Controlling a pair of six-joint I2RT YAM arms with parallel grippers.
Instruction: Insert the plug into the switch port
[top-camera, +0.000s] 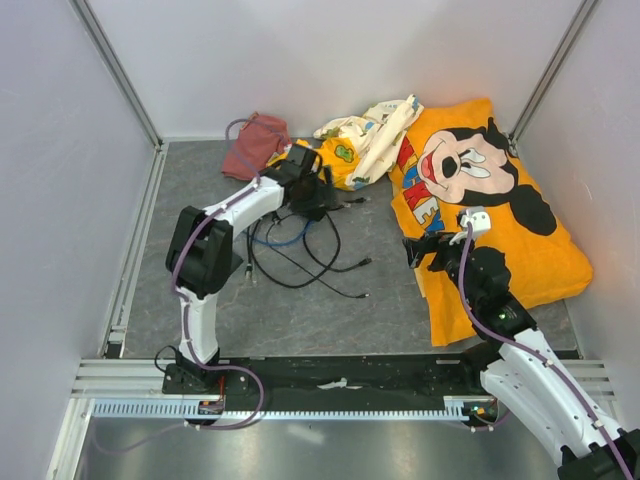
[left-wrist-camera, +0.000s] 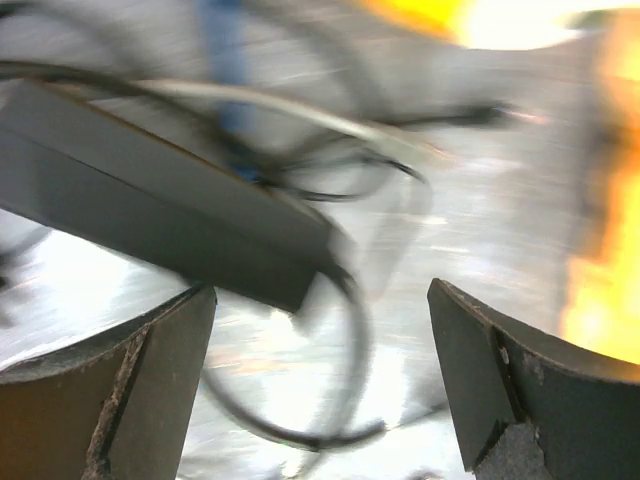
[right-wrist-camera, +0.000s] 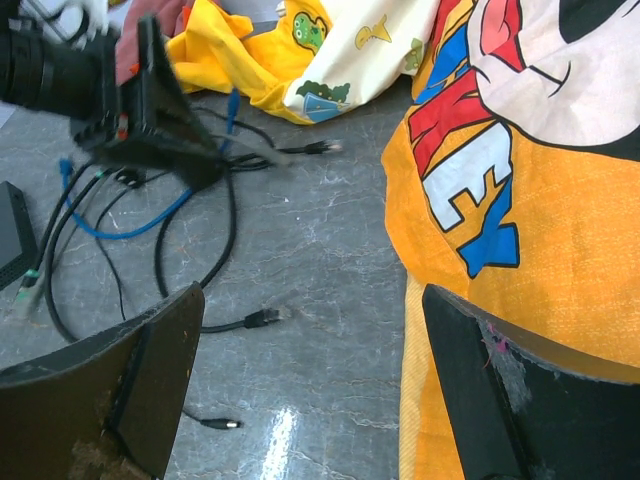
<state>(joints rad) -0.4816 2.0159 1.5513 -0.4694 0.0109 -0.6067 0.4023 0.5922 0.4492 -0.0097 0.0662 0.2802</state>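
The thin bright-blue cable (top-camera: 287, 239) lies among black cables on the grey table; it also shows in the right wrist view (right-wrist-camera: 130, 226) and as a blur in the left wrist view (left-wrist-camera: 222, 60). I cannot make out its plug. A dark flat box (left-wrist-camera: 170, 215), blurred, fills the upper left of the left wrist view; it may be the switch. A black box corner (right-wrist-camera: 10, 232) shows at the left edge of the right wrist view. My left gripper (top-camera: 325, 195) (left-wrist-camera: 320, 290) is open and empty above the cables. My right gripper (top-camera: 412, 250) (right-wrist-camera: 312, 292) is open and empty by the orange cloth's edge.
An orange Mickey Mouse cloth (top-camera: 500, 200) covers the right of the table. Yellow and cream cloths (top-camera: 365, 140) and a dark red cloth (top-camera: 255, 145) lie at the back. Loose black cable ends (right-wrist-camera: 262, 318) lie on the table in front of my right gripper.
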